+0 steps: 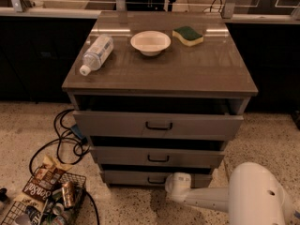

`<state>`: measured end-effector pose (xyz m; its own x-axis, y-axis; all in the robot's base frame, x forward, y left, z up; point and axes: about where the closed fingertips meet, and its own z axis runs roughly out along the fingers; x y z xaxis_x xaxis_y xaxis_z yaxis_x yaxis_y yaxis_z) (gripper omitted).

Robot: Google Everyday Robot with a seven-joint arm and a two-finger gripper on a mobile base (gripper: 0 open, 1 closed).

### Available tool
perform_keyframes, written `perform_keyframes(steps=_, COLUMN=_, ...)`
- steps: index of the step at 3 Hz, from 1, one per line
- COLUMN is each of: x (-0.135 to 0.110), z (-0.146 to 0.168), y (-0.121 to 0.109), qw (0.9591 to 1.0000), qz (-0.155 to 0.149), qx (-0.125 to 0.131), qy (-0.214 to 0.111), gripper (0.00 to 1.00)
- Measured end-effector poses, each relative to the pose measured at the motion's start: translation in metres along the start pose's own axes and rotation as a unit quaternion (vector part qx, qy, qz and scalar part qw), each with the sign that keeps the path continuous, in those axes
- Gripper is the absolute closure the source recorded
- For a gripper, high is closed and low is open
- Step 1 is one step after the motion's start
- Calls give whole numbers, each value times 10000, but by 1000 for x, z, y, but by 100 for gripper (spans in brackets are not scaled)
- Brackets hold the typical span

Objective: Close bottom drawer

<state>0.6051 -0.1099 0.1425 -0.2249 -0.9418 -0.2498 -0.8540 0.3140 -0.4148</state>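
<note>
Camera view, claw: my claw (177,183) sits low against the front of the bottom drawer (133,177). I cannot tell whether it is spread or pressed together.
Bottom drawer: directly behind and to the left of the claw, lowest of three, and it looks slightly pulled out.
Handle: the small black handle (157,180) is just left of the claw.
Handling: I judge it rigid, on slides and fairly light, so it needs a push rather than a grip.
Contact: the flat front beside the handle, near the middle, so it slides in straight.
</note>
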Motion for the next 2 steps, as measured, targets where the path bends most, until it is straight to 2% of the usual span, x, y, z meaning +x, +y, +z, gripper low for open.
perform_keyframes(steps=2, x=0, z=0, y=1, qw=10000, qz=0, qx=-5, qy=1, gripper=36)
